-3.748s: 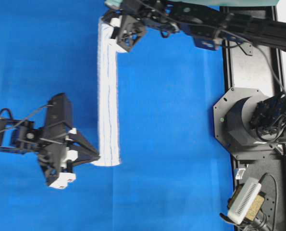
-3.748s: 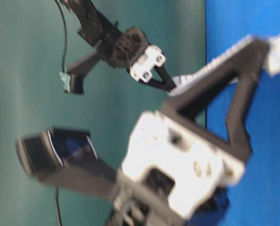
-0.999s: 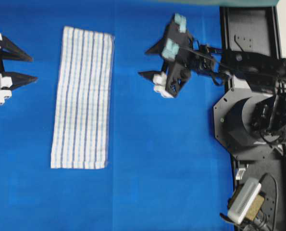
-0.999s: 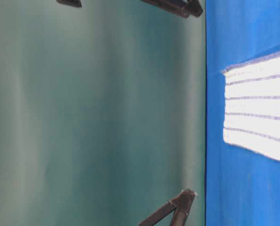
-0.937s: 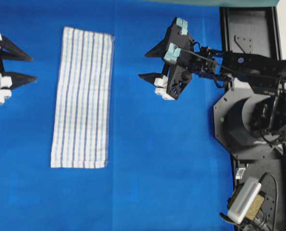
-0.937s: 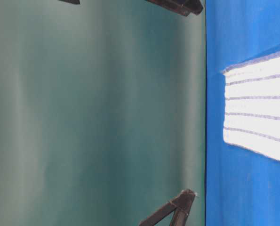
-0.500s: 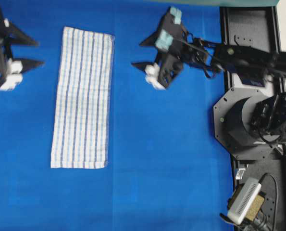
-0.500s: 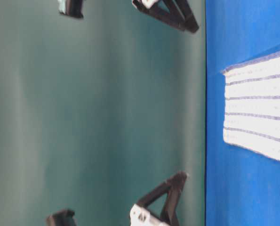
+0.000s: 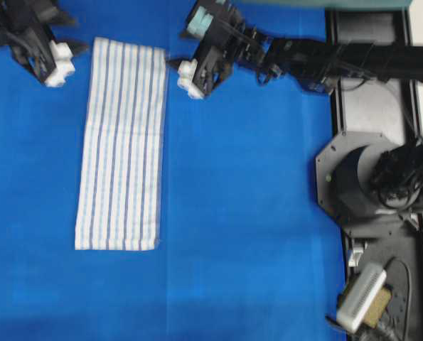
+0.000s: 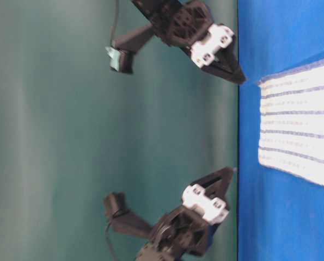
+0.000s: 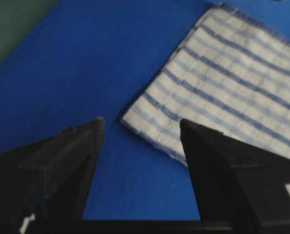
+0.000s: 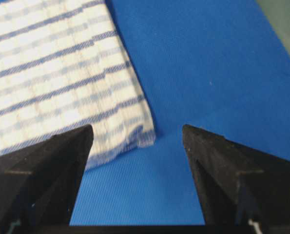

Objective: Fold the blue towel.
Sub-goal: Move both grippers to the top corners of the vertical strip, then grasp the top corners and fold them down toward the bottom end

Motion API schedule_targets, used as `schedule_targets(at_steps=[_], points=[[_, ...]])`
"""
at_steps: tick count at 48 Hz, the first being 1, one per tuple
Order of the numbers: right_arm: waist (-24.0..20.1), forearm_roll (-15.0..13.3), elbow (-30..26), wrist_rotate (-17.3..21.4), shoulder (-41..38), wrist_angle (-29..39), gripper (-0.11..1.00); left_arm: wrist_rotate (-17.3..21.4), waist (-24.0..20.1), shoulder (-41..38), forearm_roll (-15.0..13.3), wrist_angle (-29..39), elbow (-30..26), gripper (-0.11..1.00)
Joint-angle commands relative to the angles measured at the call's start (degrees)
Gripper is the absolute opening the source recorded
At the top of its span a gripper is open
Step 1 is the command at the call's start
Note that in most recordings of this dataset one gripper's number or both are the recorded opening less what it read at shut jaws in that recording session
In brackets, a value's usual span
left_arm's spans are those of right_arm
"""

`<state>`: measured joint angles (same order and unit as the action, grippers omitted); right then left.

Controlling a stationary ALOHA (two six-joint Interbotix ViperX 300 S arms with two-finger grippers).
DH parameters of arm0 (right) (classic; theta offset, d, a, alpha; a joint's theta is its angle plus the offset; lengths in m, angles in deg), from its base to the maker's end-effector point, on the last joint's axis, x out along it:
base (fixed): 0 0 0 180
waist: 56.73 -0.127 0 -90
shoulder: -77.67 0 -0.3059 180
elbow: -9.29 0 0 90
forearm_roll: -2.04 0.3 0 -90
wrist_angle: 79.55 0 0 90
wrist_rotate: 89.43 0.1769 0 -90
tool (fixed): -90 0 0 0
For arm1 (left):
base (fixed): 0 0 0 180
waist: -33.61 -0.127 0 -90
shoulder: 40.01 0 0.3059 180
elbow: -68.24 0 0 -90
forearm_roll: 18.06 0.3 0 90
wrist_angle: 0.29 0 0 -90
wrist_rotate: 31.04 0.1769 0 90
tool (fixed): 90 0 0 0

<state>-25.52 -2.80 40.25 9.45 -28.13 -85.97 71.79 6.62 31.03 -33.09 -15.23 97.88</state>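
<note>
Where green wall [image 10: 96, 130] ends, blue table covering [image 9: 254, 213] begins.

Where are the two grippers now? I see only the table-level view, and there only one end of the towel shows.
Observer: In the overhead view, the left gripper and the right gripper flank the towel's far end, one at each corner.
Operator: Are they holding the corners?
Observer: No. The left wrist view shows open jaws with the towel corner lying flat on the table cover between the fingers.
Operator: And the right?
Observer: The same; its wrist view shows the other corner free between open jaws.
</note>
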Motion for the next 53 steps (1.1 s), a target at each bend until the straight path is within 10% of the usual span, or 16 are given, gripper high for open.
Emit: schedule_targets(at_steps=[1,36,53], points=[[0.26,-0.09,-2.2,-0.09,-1.23,-1.05,0.87,-0.09,-0.09,-1.93,0.18,-1.76,-2.37,0.57],[1.05,0.0,-3.43,-0.18,-8.09,-4.83,0.83,-1.67,1.05,-13.54,0.18,-6.15,-6.77,0.56],[0.7,-0.09,-3.25,-0.18,-8.17,-4.83,0.19,-0.7,1.23,-13.89,0.18,-6.06,-6.68,0.04]])
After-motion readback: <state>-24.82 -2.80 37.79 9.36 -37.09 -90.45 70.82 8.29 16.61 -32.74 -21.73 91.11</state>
